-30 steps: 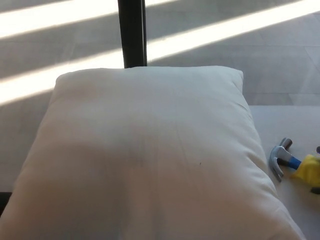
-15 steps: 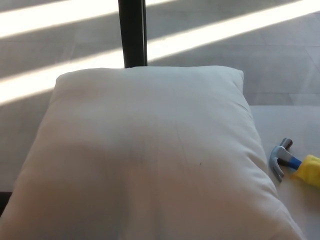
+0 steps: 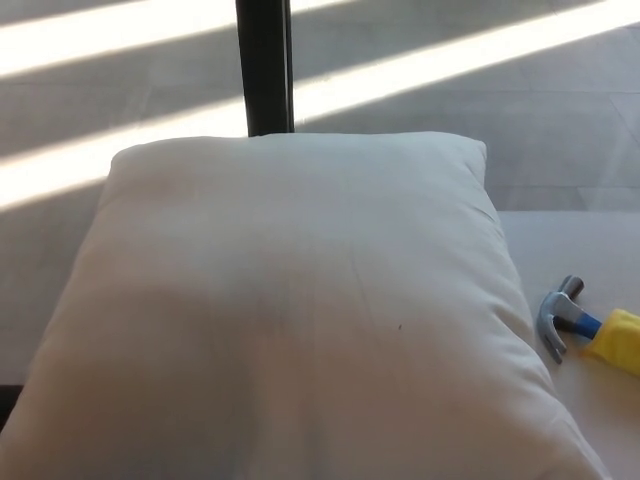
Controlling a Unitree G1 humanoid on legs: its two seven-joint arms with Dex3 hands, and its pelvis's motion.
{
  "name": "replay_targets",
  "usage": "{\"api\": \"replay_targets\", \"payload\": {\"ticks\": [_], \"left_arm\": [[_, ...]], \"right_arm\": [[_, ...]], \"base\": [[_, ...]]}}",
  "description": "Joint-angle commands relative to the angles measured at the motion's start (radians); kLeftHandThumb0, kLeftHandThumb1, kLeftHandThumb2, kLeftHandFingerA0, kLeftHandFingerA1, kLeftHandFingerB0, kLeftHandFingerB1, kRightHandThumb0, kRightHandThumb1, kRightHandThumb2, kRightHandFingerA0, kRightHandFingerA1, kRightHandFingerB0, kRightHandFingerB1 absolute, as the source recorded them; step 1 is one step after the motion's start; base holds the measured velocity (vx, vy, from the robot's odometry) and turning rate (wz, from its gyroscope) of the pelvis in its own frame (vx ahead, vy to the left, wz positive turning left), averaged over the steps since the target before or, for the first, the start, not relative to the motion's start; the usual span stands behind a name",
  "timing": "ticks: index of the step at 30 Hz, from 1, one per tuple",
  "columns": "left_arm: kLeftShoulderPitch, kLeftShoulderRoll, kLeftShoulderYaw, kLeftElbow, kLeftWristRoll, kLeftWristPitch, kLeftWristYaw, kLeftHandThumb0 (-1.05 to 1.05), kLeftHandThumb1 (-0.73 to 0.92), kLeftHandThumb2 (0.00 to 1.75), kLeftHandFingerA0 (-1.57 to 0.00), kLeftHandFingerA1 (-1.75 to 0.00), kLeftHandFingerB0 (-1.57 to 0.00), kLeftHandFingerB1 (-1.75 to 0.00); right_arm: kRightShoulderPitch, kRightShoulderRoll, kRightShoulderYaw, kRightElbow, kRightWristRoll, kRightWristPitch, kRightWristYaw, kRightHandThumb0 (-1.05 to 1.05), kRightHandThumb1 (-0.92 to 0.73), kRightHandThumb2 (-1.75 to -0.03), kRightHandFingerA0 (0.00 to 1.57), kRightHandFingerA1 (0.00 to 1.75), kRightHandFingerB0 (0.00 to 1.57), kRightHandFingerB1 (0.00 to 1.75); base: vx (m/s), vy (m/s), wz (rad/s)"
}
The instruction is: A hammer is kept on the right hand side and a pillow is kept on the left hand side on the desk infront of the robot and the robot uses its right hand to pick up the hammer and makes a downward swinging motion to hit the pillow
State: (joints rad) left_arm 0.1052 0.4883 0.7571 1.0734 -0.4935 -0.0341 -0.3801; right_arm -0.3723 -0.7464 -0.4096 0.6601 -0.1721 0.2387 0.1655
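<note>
The hammer [image 3: 585, 328] lies flat on the counter [image 3: 580, 250] at the right edge of the head view, its grey metal head pointing toward the pillow [image 3: 300, 320], a blue collar behind it and a yellow grip running out of frame. Neither of the robot's hands shows, so whether their fingers are spread or pressed together cannot be told. The pick-up is already over, the right hand having let go of the hammer and drawn away. To do it well another time, the right hand should probably come in from the right and close around the yellow grip well back from the head, leaving the head free and heavy at the far end so that the downward swing has some weight. The grip sits low against the surface, so the fingers will likely need to get right down to the counter to wrap it rather than pinch it from above. The pillow is large, white and plump, filling most of the view just beside the hammer head, so any strike toward its middle ought to land soft. The counter is pale and plain. Beyond it lies a grey tiled floor [image 3: 560, 130] crossed by bright bands of sunlight, with a dark upright post [image 3: 265, 65] behind the pillow.
</note>
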Motion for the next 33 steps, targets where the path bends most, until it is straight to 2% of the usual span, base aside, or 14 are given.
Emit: {"api": "replay_targets", "payload": {"ticks": [1, 2, 3, 4, 7, 8, 9, 15, 16, 18, 19, 27, 28, 33], "left_arm": [[-0.003, 0.0, 0.002, -0.041, -0.02, 0.04, 0.035, -0.64, 0.8, 0.63, -0.52, -0.58, -0.46, -0.43], [-0.001, -0.002, 0.0, -0.047, -0.019, 0.043, 0.032, -0.63, 0.8, 0.63, -0.51, -0.58, -0.45, -0.44], [-0.002, -0.002, -0.001, -0.045, -0.017, 0.046, 0.033, -0.63, 0.79, 0.63, -0.5, -0.58, -0.44, -0.43], [0.001, -0.003, -0.003, -0.05, -0.016, 0.047, 0.033, -0.64, 0.78, 0.63, -0.49, -0.57, -0.44, -0.44], [-0.002, 0.002, -0.007, -0.022, -0.006, 0.037, 0.033, -0.66, 0.76, 0.63, -0.51, -0.53, -0.46, -0.42], [-0.012, 0.011, -0.012, 0.021, 0.006, 0.02, 0.032, -0.66, 0.77, 0.63, -0.53, -0.54, -0.45, -0.41], [-0.021, 0.012, -0.018, 0.04, 0.013, 0.015, 0.033, -0.64, 0.78, 0.63, -0.51, -0.53, -0.45, -0.41], [-0.011, -0.002, -0.026, 0.049, 0.019, 0.007, 0.047, -0.63, 0.78, 0.63, -0.51, -0.54, -0.43, -0.42], [-0.011, 0.0, -0.03, 0.047, 0.023, 0.014, 0.07, -0.63, 0.61, 0.99, -0.53, -0.65, -0.41, -0.56], [-0.02, -0.002, -0.038, 0.049, 0.027, 0.015, 0.081, -0.63, 0.61, 0.99, -0.53, -0.65, -0.41, -0.56], [-0.015, -0.007, -0.041, 0.047, 0.027, 0.004, 0.078, -0.63, 0.79, 0.63, -0.57, -0.55, -0.48, -0.42], [-0.042, 0.0, -0.084, 0.056, 0.051, -0.005, 0.1, -0.63, 0.76, 0.63, -0.59, -0.53, -0.53, -0.43], [-0.048, 0.002, -0.091, 0.064, 0.055, -0.001, 0.117, -0.63, 0.77, 0.63, -0.56, -0.55, -0.47, -0.43], [-0.073, 0.023, -0.152, 0.125, 0.097, 0.029, 0.194, -0.59, 0.77, 0.63, -0.57, -0.57, -0.54, -0.47]], "right_arm": [[0.048, 0.094, -0.357, 0.347, 0.241, -0.095, -0.487, -0.63, -0.66, -0.95, 0.02, 0.4, 0.11, 0.43], [0.042, 0.096, -0.372, 0.365, 0.258, -0.09, -0.473, -0.6, -0.83, -0.65, 0.0, 0.36, 0.17, 0.3], [0.039, 0.1, -0.368, 0.375, 0.253, -0.085, -0.475, -0.65, -0.62, -0.97, 0.0, 0.37, 0.1, 0.43], [0.033, 0.106, -0.369, 0.39, 0.253, -0.092, -0.487, -0.62, -0.81, -0.66, 0.03, 0.35, 0.18, 0.31], [0.019, 0.123, -0.412, 0.409, 0.287, -0.091, -0.472, -0.7, -0.6, -0.95, 0.0, 0.27, 0.08, 0.37], [0.007, 0.153, -0.462, 0.396, 0.331, -0.067, -0.475, -0.67, -0.78, -0.64, 0.0, 0.35, 0.14, 0.3], [0.007, 0.172, -0.499, 0.392, 0.361, -0.051, -0.475, -0.72, -0.57, -0.94, 0.0, 0.26, 0.06, 0.35], [0.047, 0.251, -0.527, 0.404, 0.357, -0.092, -0.429, -0.64, -0.59, -0.97, 0.0, 0.37, 0.0, 0.28], [0.06, 0.289, -0.524, 0.411, 0.355, -0.096, -0.408, -0.57, -0.79, -0.65, 0.0, 0.37, 0.0, 0.24], [0.06, 0.297, -0.534, 0.411, 0.358, -0.099, -0.397, -0.57, -0.79, -0.65, 0.0, 0.37, 0.0, 0.24], [0.068, 0.336, -0.579, 0.395, 0.409, -0.127, -0.357, -0.45, -0.75, -0.66, 0.05, 0.43, 0.06, 0.26], [0.074, 0.327, -0.558, 0.423, 0.405, -0.083, -0.305, -0.53, -0.74, -0.62, 0.17, 0.59, 0.25, 0.4], [0.076, 0.323, -0.561, 0.425, 0.421, -0.077, -0.288, -0.59, -0.6, -0.87, 0.2, 0.6, 0.12, 0.47], [0.105, 0.319, -0.52, 0.409, 0.434, -0.1, -0.261, -0.64, -0.59, -0.91, 0.23, 0.61, 0.11, 0.47]], "base": [[0.0, 0.0, 0.0], [0.0, 0.0, 0.0], [0.0, 0.0, 0.0], [0.0, 0.0, 0.0], [0.0, 0.0, 0.0], [0.0, 0.0, 0.0], [0.0, 0.0, 0.0], [0.0, 0.0, 0.0], [0.0, 0.0, 0.0], [0.0, 0.0, 0.0], [0.0, 0.0, 0.0], [0.0, 0.0, 0.0], [0.0, 0.0, 0.0], [0.0, 0.0, 0.0]]}}
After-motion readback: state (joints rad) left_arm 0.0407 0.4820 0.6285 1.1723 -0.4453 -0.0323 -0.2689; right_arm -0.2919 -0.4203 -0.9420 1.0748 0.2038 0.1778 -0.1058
